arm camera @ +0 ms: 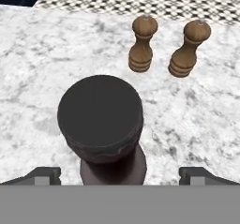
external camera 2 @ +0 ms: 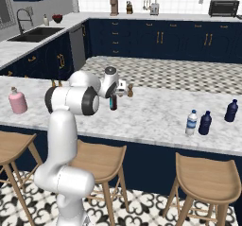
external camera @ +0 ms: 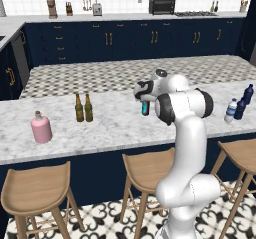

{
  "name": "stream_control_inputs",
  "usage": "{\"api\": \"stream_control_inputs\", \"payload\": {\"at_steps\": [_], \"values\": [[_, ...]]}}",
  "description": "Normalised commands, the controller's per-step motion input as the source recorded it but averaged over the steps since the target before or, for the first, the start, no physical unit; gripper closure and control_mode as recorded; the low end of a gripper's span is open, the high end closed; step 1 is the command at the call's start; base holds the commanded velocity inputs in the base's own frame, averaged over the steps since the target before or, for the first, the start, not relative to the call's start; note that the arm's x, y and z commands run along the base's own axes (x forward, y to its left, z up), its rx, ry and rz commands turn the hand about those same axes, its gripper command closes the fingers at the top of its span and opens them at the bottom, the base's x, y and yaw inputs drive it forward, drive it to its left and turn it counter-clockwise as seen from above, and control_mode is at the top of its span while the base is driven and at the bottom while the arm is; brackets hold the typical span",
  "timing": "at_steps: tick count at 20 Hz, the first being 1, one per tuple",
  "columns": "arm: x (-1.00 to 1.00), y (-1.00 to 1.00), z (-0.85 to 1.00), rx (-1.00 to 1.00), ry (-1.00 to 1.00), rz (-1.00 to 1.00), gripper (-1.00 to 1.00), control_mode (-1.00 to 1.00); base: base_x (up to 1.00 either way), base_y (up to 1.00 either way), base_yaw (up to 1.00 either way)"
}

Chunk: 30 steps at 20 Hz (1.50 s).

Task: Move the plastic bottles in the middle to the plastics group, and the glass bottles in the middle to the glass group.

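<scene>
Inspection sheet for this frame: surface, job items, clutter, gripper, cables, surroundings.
Surface: marble counter, nothing spilled.
Job's things: teal bottle upright mid-counter, under the hand. Two brown beer bottles stand side by side to the left. Water bottle stands beside a navy bottle at the right, with a second navy bottle behind.
Clutter: pink bottle at far left; two wooden pepper mills beyond the teal bottle.
Grippers: gripper open, one finger on either side of the teal bottle, apart from it.
Cables: nothing seen.
Surroundings: wooden stools along the counter front, navy cabinets behind, sink.
</scene>
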Motion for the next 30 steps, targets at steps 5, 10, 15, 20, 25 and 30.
{"api": "stream_control_inputs", "payload": {"at_steps": [5,10,15,20,25,30], "values": [[0.07,0.0,-0.09,0.0,0.0,0.0,-1.0,-1.0,0.0,0.0,0.0],[0.04,0.0,-0.02,0.0,0.0,0.0,-1.0,-1.0,0.0,0.0,0.0],[0.0,0.0,0.0,0.0,0.0,0.0,1.0,-1.0,0.0,0.0,0.0],[0.0,0.0,0.0,0.0,0.0,0.0,1.0,-1.0,0.0,0.0,0.0],[-0.13,0.0,0.0,0.0,-0.02,0.01,1.0,-1.0,0.0,0.0,0.0],[-0.66,0.3,0.29,0.02,-0.08,0.17,1.0,-1.0,0.0,0.0,0.0]]}}
